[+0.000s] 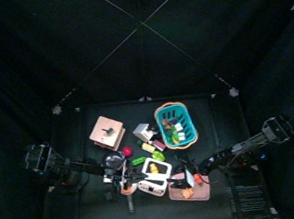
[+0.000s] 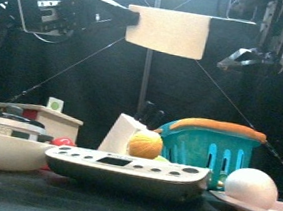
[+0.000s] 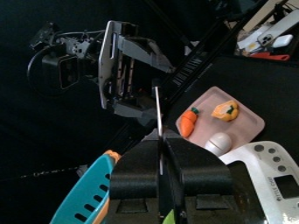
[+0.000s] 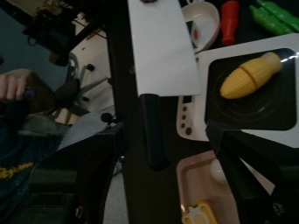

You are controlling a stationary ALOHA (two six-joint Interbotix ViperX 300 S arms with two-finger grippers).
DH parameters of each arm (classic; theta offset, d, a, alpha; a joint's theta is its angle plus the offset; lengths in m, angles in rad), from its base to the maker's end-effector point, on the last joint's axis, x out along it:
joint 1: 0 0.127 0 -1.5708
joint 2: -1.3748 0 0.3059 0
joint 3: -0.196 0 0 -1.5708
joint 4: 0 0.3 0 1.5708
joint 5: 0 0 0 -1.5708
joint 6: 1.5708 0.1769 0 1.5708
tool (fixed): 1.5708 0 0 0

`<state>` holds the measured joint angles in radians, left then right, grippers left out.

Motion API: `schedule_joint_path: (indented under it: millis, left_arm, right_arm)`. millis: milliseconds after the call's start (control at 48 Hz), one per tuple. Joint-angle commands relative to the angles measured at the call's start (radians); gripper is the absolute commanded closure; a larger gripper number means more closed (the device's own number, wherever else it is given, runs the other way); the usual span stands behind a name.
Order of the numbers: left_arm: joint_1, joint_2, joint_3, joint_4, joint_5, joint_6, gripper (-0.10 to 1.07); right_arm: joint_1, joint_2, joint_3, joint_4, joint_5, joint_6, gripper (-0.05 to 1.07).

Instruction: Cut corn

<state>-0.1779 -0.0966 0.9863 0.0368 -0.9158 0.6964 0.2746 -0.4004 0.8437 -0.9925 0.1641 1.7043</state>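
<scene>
Black table point(image 1: 82, 160) inside black curtains point(image 1: 25, 76), cluttered with toys. Left gripper point(image 3: 159, 149) clamps a cleaver point(image 2: 169, 31) by its handle, held high. Right gripper point(image 4: 176, 131) spread wide around that handle. Corn point(image 4: 250, 74) lies on a white scale point(image 4: 271, 114); teal basket point(image 2: 214, 150) nearby.

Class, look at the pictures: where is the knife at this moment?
In the front view the knife hangs high above the table, between the left gripper and the open right gripper, over the teal basket and the scale.
</scene>
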Motion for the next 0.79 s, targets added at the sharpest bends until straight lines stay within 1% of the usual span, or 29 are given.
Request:
schedule_joint_path:
  millis: [0, 125, 250, 375, 479, 562, 688, 771]
  left_arm:
    - [-0.021, -0.037, 0.002, -0.107, -0.009, -0.08, 0.59]
    - [-0.038, -0.067, 0.021, -0.253, -0.009, -0.201, 0.59]
    - [-0.038, -0.072, 0.031, -0.36, -0.009, -0.264, 0.6]
    - [-0.046, -0.057, 0.021, -0.39, -0.015, -0.272, 0.6]
    - [-0.072, -0.041, 0.015, -0.4, -0.031, -0.272, 0.6]
    - [-0.095, -0.021, 0.012, -0.422, -0.063, -0.272, 0.6]
    - [-0.12, 0.011, 0.008, -0.457, -0.135, -0.272, 0.6]
    - [-0.137, 0.043, 0.008, -0.474, -0.195, -0.272, 0.6]
  right_arm:
    - [-0.005, -0.043, -0.017, -0.041, 0.058, -0.002, 0.0]
    - [-0.005, -0.052, -0.018, -0.106, 0.138, -0.003, 0.0]
    - [-0.015, -0.044, -0.011, -0.19, 0.181, -0.003, 0.0]
    - [-0.041, -0.025, -0.012, -0.281, 0.184, -0.002, 0.0]
    - [-0.052, -0.018, -0.012, -0.327, 0.184, -0.003, 0.0]
    - [-0.064, -0.018, -0.008, -0.362, 0.184, -0.011, 0.0]
    - [-0.089, -0.029, -0.008, -0.359, 0.176, -0.06, 0.0]
    - [-0.107, -0.032, -0.02, -0.318, 0.16, -0.114, 0.0]
